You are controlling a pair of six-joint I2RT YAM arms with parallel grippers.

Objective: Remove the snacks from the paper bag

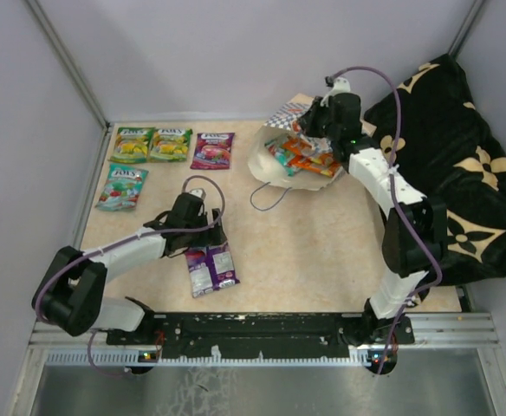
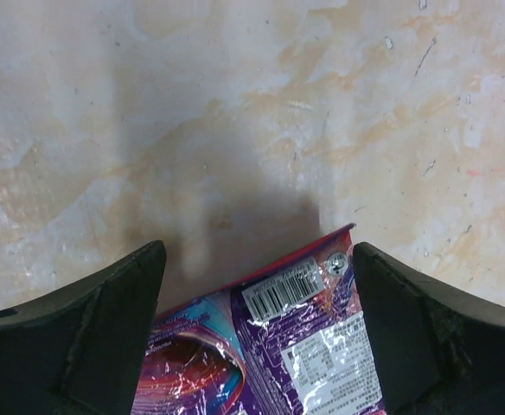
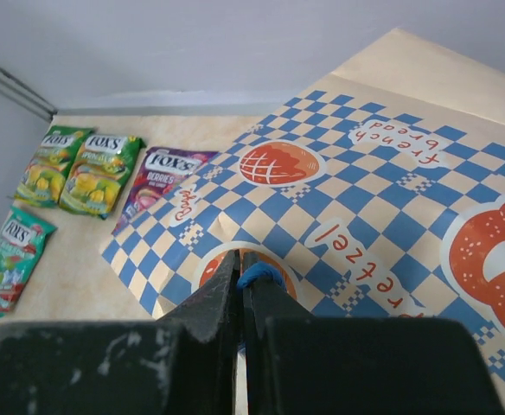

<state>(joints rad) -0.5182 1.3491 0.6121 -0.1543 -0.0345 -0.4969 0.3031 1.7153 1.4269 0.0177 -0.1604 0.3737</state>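
Right wrist view: right gripper (image 3: 239, 270) pinches the paper bag's (image 3: 382, 190) blue cord (image 3: 258, 275), presumably steadying the bag near the far edge. Left gripper (image 2: 258, 259), jaws apart, straddles a purple pouch (image 2: 309, 346).

The green-yellow glossy pouch (image 3: 47, 164) by the wall reads "FOX'S" across its top. So do the second green-yellow pouch (image 3: 97, 173) beside it and the teal glossy pouch (image 3: 6, 259). The purple glossy pouch (image 3: 159, 177) says "FOX'S BERRIES". On the cream-tan paper bag with blue-white checks (image 3: 391, 199), red lettering, upside down from here, reads "french bread" and "pretzel". Another purple foil pouch (image 2: 309, 346) shows a barcode, and its white panel of print is too fine to read.
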